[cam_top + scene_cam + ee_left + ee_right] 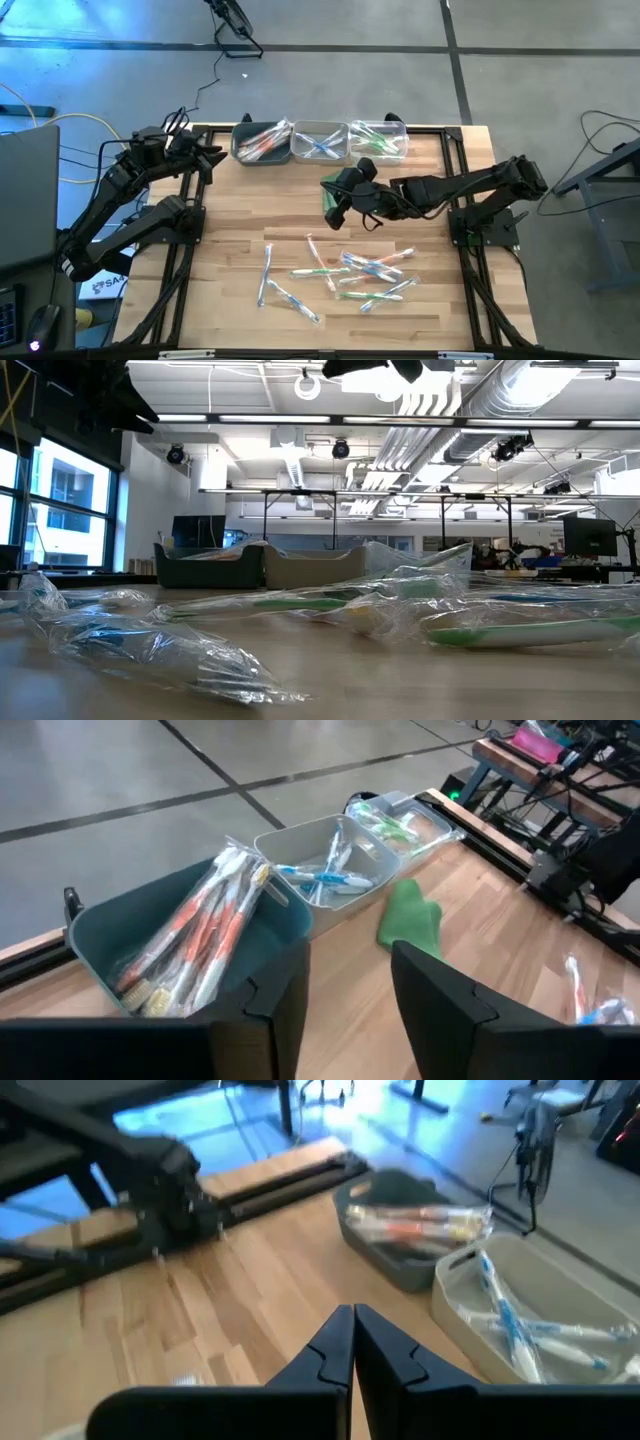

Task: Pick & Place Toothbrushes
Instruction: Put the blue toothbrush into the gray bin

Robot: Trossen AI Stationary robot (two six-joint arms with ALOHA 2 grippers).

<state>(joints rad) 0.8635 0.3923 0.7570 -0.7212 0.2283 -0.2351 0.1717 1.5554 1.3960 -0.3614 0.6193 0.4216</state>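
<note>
Surface (230, 230): pale wood planks with a dark frame; I work it with two dark arms.
My right tool (334, 205): out over the middle of the surface, between the bins and the loose pile, near the green cloth. Its fingers (330, 1352) are pressed flat together with nothing between them.
My left tool (214, 152): at the far left corner of the surface, just beside the dark bin. Its fingers (445, 1010) stand partly apart and nothing is in them.
Dark bin (260, 146): leftmost of three bins in a row along the far edge; it holds wrapped toothbrushes with orange accents (205, 935), lying slanted, ends over the rim.
Middle bin (320, 142): pale, touching the dark bin; it holds toothbrushes with blue accents (325, 877).
Right bin (378, 140): clear, next in the row; it holds toothbrushes with green accents (385, 820).
Loose toothbrushes (345, 275): scattered on the near half of the surface, each in clear wrap, with green, blue and orange accents; some cross each other, and two lie apart to the left of the pile (267, 272). From table height they fill the foreground as crinkled wrappers (470, 622).
Green cloth (410, 918): folded, flat on the wood just in front of the middle bin.
Monitor (25, 190): off the surface's left side.
</note>
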